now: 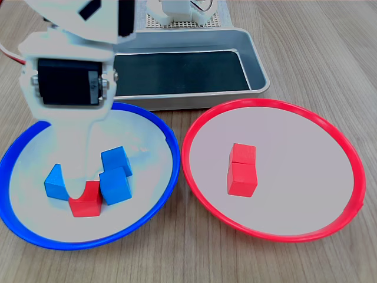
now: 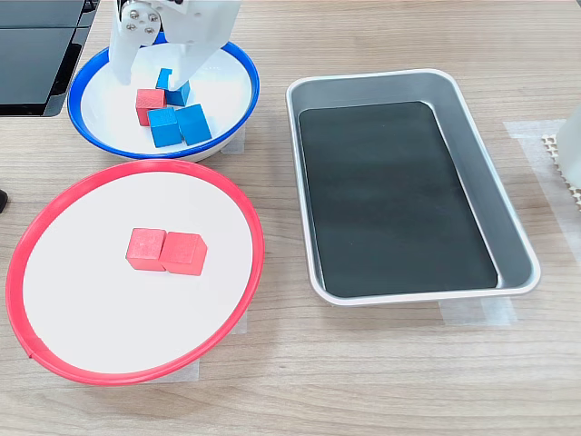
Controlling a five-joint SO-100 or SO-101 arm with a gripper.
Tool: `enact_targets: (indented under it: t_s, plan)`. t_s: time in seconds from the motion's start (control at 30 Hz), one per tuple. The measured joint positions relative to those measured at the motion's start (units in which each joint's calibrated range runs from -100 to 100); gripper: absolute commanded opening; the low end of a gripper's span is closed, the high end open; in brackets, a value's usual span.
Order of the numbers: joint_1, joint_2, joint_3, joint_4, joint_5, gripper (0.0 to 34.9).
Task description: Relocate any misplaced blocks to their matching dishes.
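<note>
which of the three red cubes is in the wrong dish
The red cube in the blue-rimmed plate, sitting among three blue cubes at the end effector. The other two red cubes touch each other in the red-rimmed plate.

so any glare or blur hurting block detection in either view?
First exterior view: blue plate centre is blown out, the white gripper melts into it, and the near arm looks soft; cubes stay crisp. Second exterior view: even light, mild sheen on the tray wall, red cube and gripper clear.
</note>
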Motion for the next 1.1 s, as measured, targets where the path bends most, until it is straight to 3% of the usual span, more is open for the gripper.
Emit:
enact_targets:
  t_s: [0.7, 1.1]
  plan:
    - [0.4, 2.9, -0.1, -1.4, 0.6, 14.6]
    - [-0.3, 6.7, -2.3, -2.9, 0.0, 13.1]
